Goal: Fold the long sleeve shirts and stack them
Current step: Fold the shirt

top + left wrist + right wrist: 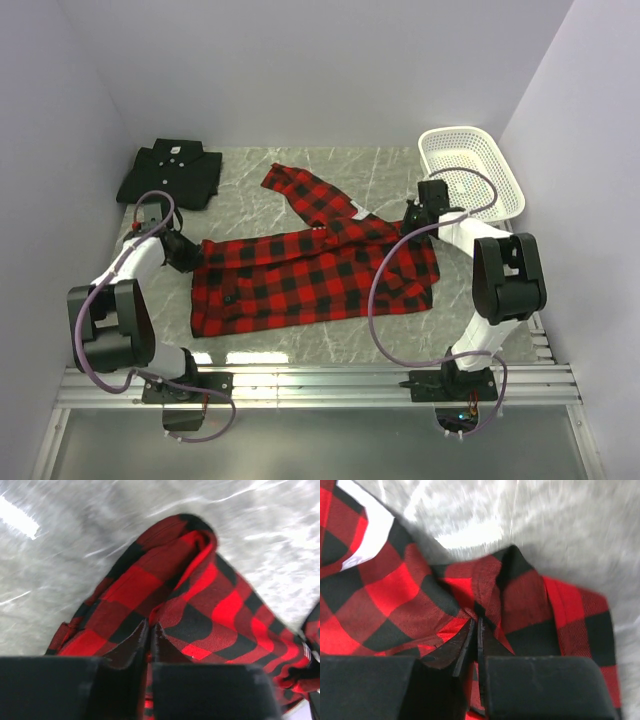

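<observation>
The red-and-black plaid shirt (310, 275) lies spread across the middle of the table, one sleeve reaching to the back. My left gripper (186, 252) is shut on the shirt's left edge (190, 605), cloth pinched between the jaws. My right gripper (413, 222) is shut on the shirt's upper right edge (485, 595), a fold rising between the jaws. A white patch (370, 535) shows on the cloth in the right wrist view. The plain black shirt (172, 173) lies folded at the back left, buttons showing.
A white mesh basket (470, 170) stands at the back right, just behind my right arm. The marble table top (380, 170) ends at a metal rail (320, 380) near the arm bases. Walls close in on both sides.
</observation>
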